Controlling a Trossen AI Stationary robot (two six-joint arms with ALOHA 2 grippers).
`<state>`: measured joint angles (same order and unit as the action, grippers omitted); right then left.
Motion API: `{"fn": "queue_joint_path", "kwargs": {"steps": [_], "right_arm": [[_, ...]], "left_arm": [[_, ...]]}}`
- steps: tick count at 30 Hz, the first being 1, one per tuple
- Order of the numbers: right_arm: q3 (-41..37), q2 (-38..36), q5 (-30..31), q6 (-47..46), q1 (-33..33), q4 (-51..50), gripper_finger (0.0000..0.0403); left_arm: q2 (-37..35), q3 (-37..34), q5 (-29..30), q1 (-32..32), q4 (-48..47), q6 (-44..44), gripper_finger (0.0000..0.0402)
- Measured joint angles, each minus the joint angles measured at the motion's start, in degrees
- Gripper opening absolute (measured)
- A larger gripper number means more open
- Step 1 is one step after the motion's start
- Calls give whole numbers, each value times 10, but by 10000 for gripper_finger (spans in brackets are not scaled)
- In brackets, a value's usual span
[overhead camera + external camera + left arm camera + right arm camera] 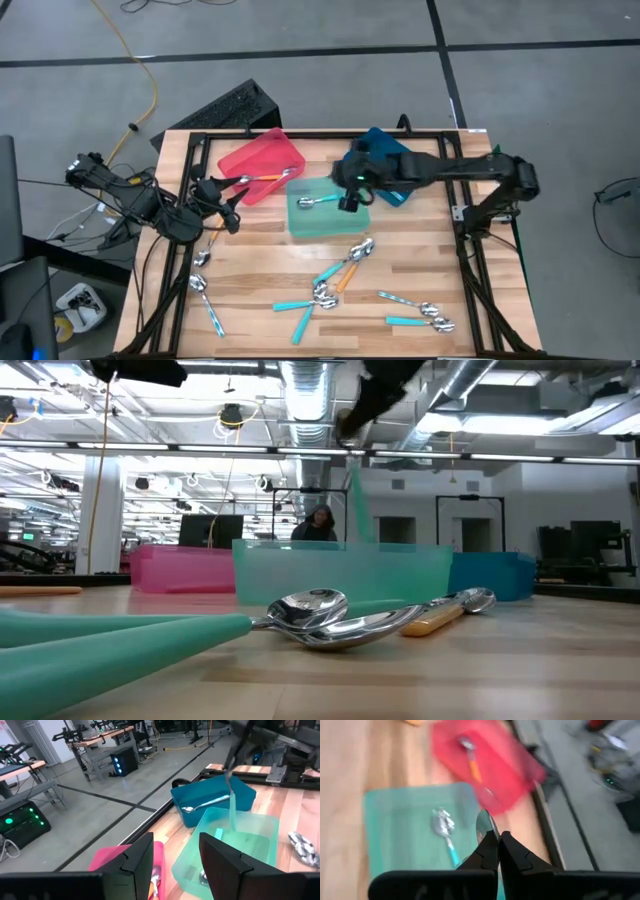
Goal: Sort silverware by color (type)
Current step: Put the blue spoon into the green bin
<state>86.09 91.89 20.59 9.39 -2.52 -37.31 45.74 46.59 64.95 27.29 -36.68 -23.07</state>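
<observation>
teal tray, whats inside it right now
One teal-handled spoon lies in the teal tray, bowl toward the red tray. The right gripper, shut on another spoon, hangs over the tray and covers part of its floor.

Three trays, red, teal, blue, about a dozen spoons.

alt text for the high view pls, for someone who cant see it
Seen from above, the right hand hangs shut over a teal tray that holds one spoon, while the left hand reaches to the edge of a red tray. A blue tray sits behind, and more loose spoons lie scattered on the wooden table.
</observation>
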Motion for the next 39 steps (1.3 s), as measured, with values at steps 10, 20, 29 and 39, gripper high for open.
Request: {"fn": "queue_joint_path", "kwargs": {"steps": [10,20,29,39], "right_arm": [[257,201,-144,123,-23,-257,21],[388,343,-190,180,-33,-341,21],[436,396,-209,212,-44,-365,21],[432,397,-224,210,-51,-295,28]], "left_arm": [[0,0,-1,0,-16,-7,143],[0,0,-1,0,-33,-8,143],[0,0,10,0,-51,-19,143],[0,0,24,0,-70,-35,143]]}}
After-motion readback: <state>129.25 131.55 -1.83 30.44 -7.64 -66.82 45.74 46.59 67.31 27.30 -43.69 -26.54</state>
